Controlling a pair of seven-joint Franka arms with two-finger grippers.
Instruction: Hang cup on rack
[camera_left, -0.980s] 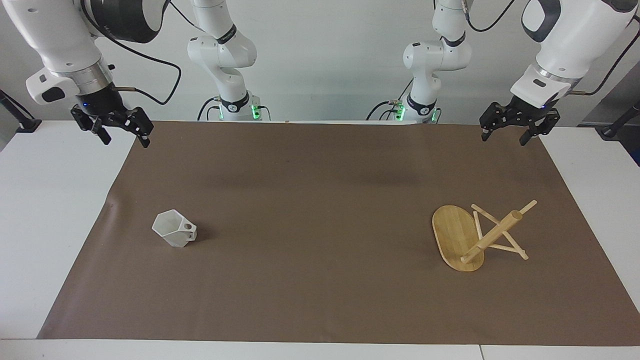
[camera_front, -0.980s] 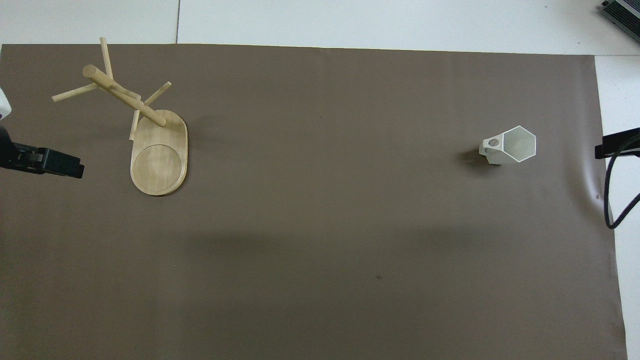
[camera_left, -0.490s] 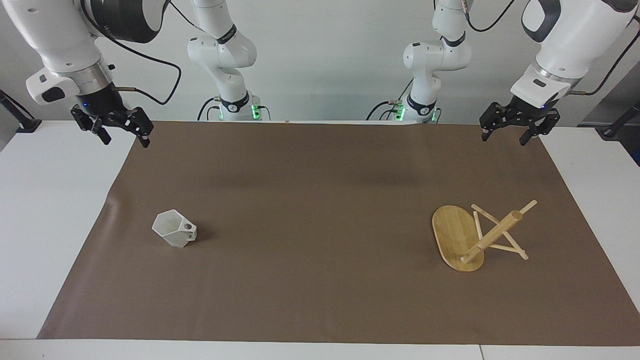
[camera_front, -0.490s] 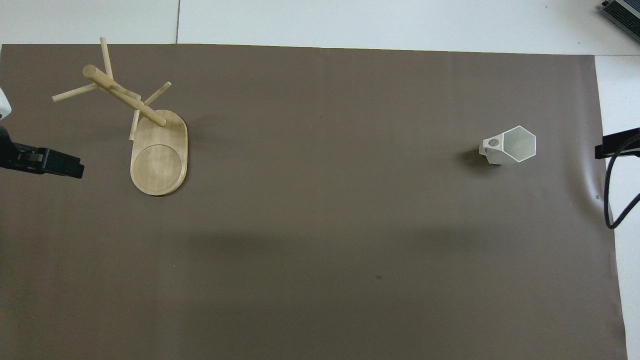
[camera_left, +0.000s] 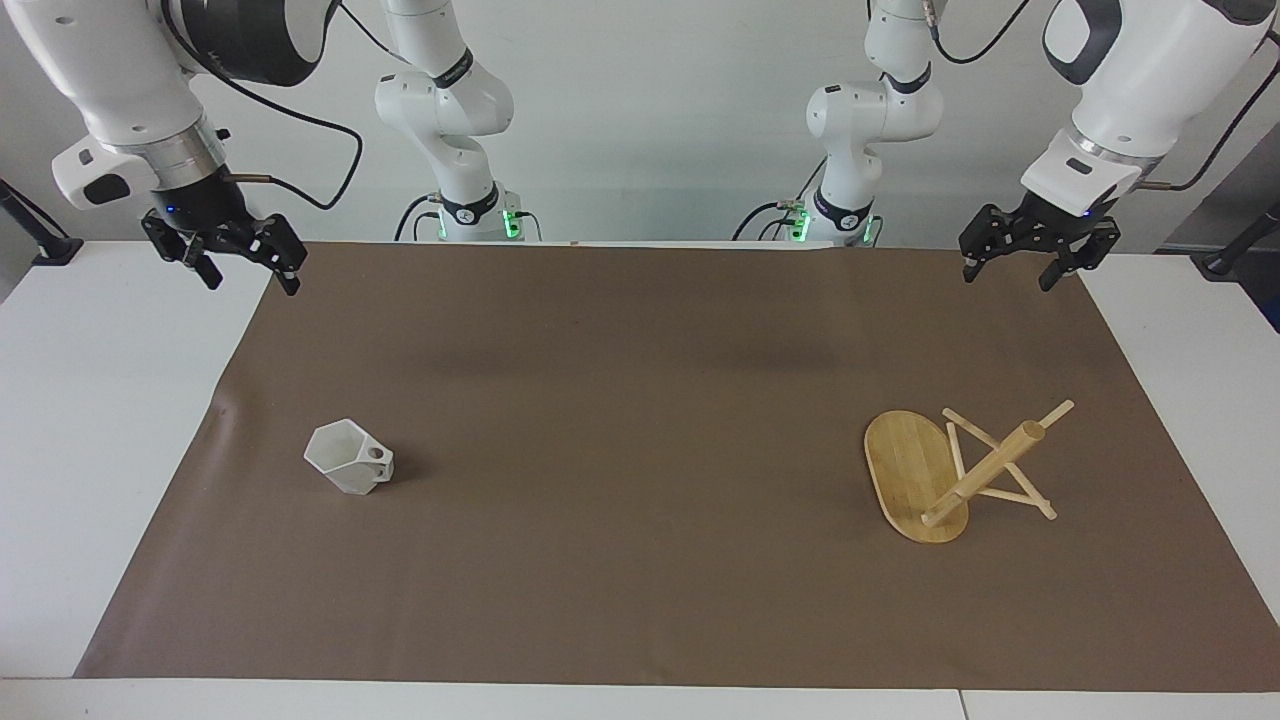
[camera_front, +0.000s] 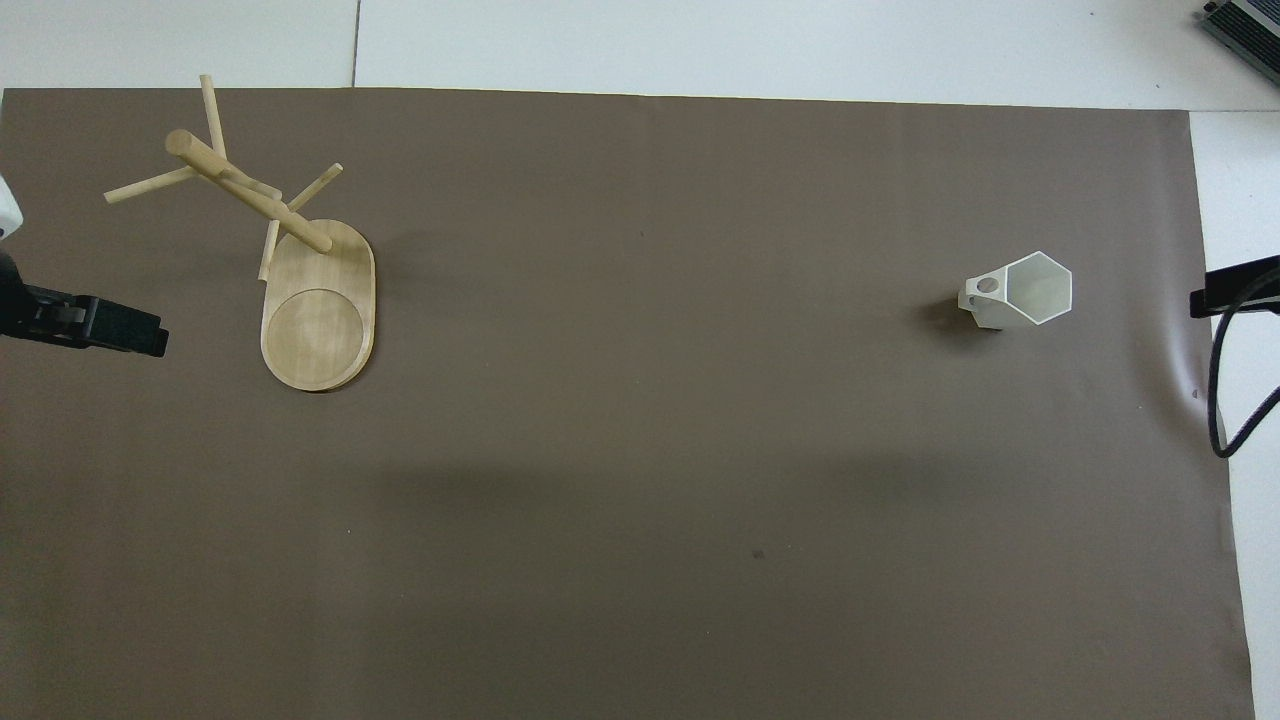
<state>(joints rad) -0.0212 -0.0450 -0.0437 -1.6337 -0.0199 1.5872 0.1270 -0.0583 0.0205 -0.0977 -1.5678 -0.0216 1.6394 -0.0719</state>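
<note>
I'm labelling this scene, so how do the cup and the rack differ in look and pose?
The cup is white and faceted; the rack is light wood with thin pegs. The cup stands mouth up toward the right arm's end; the rack stands toward the left arm's end. Both rest on the brown mat, untouched.

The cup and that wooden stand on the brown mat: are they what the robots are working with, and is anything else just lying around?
Part of the job:
cup, standing alone, untouched
rack, standing apart from the cup
left gripper, open, waiting
right gripper, open, raised

Just there:
brown mat
black cable at the table's edge
</note>
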